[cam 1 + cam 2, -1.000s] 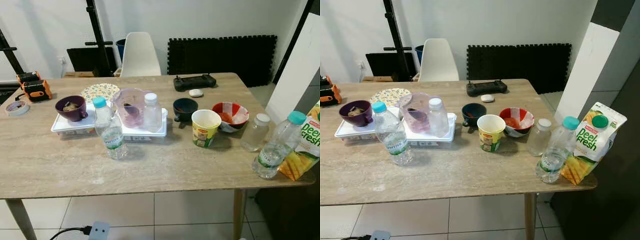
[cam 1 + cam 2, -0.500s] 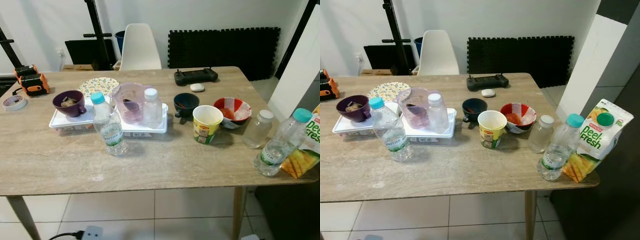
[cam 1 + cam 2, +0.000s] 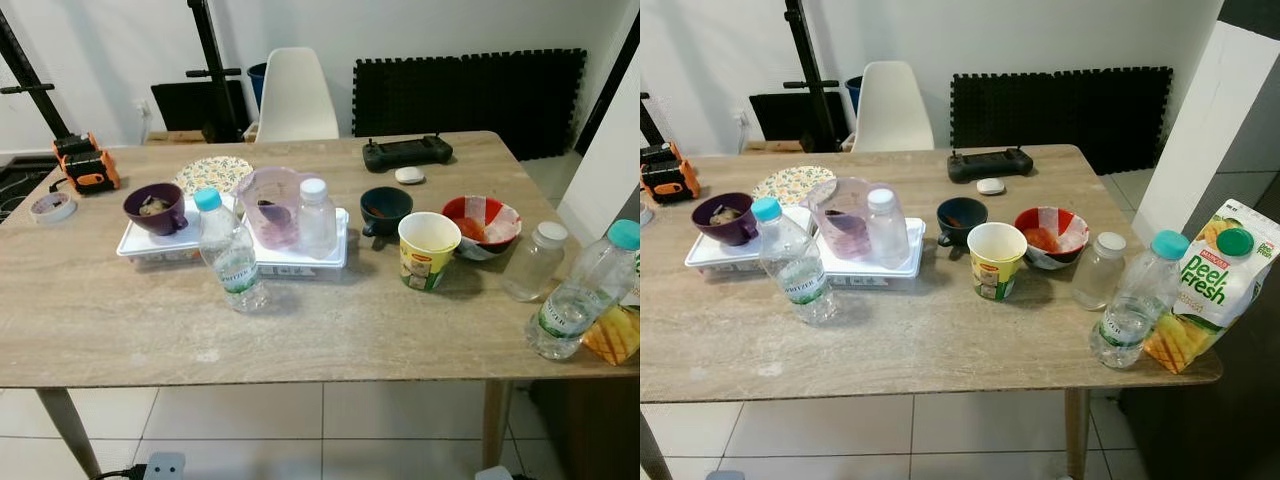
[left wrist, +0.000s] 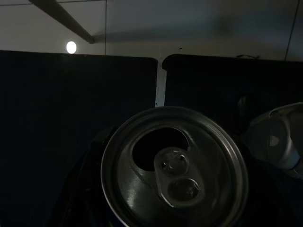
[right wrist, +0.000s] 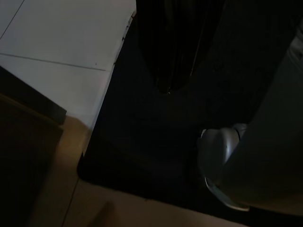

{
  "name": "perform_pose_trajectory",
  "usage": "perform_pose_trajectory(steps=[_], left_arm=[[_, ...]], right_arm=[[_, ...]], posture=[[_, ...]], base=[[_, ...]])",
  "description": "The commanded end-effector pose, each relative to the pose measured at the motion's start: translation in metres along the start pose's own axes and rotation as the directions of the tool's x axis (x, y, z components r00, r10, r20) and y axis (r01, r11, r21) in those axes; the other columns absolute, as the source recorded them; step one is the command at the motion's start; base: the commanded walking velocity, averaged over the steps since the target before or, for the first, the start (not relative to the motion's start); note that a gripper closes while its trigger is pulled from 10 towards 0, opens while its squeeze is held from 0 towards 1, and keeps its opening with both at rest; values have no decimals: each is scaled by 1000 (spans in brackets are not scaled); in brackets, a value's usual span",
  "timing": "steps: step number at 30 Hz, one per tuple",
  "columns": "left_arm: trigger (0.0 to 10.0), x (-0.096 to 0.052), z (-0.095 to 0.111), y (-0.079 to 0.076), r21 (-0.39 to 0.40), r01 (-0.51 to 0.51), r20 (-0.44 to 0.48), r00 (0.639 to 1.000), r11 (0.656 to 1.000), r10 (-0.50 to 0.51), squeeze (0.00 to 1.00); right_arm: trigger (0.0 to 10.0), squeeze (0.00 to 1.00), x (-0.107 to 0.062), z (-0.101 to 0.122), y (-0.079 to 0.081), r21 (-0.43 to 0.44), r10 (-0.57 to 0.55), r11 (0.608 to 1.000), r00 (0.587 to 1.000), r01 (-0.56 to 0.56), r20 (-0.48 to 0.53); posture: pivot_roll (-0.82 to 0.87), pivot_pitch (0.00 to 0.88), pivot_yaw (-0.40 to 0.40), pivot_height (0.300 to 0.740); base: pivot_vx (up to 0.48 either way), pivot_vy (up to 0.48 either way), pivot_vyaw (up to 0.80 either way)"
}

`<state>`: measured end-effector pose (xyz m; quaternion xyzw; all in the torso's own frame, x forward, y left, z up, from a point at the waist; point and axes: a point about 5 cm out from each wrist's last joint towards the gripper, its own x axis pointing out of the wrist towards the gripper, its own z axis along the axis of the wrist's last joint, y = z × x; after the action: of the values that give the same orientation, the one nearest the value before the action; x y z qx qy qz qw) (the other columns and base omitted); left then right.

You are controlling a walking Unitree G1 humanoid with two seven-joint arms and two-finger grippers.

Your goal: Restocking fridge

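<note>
On the wooden table (image 3: 120, 330) stand a teal-capped water bottle (image 3: 232, 255), a second one (image 3: 585, 295) at the right edge, and a Peel Fresh juice carton (image 3: 1212, 285) beside it. Two white-lidded boxes carry a purple bowl (image 3: 155, 208), a pink jug (image 3: 270, 205) and a small clear bottle (image 3: 316, 218). A small white-capped bottle (image 3: 535, 262) stands near the right bottle. In the left wrist view an opened drink can (image 4: 174, 165) sits right at the camera, with my left gripper shut on it. My right gripper (image 5: 166, 87) hangs shut in the dark.
A yellow paper cup (image 3: 428, 250), a dark blue cup (image 3: 386, 208) and a red bowl (image 3: 482, 225) stand mid-table. A black controller (image 3: 407, 152), a patterned plate (image 3: 212, 172), a tape roll (image 3: 52, 207) and an orange tool (image 3: 85, 165) lie farther back. A white chair (image 3: 295, 95) stands behind.
The whole picture has shifted a little to the right, so the camera has moved. Nothing on the table has moved.
</note>
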<state>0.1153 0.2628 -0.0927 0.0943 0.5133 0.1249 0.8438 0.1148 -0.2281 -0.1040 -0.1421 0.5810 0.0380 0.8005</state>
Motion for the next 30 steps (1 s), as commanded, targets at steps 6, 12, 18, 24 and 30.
perform_pose_trajectory(steps=[6,12,18,24,30], left_arm=[[10000,0,-1,6,-5,-14,-4,1000,1000,14,0],[10000,-2,-9,4,-32,-18,-25,1000,999,17,0],[10000,-4,-19,0,-40,-12,-56,998,999,9,0],[10000,-3,-12,-16,-46,29,-37,999,998,-31,0],[10000,-3,-12,-26,-29,56,-38,998,998,-57,0]], right_arm=[[10000,0,-1,-4,-6,4,-11,1000,1000,11,-12],[10000,0,-1,-1,-12,-6,-19,1000,1000,19,-7],[10000,0,-1,4,-15,-12,-27,1000,1000,28,9],[10000,0,-3,-8,-19,-32,-28,999,999,27,-20],[10000,0,-4,-10,-22,-28,-34,999,999,33,-20]], posture=[[-48,0,11,740],[-41,7,-13,740],[-73,0,-1,740],[-101,4,-25,740],[-115,14,-25,740]], base=[[0,0,0],[0,0,0],[0,0,0],[0,0,0],[0,0,0]])
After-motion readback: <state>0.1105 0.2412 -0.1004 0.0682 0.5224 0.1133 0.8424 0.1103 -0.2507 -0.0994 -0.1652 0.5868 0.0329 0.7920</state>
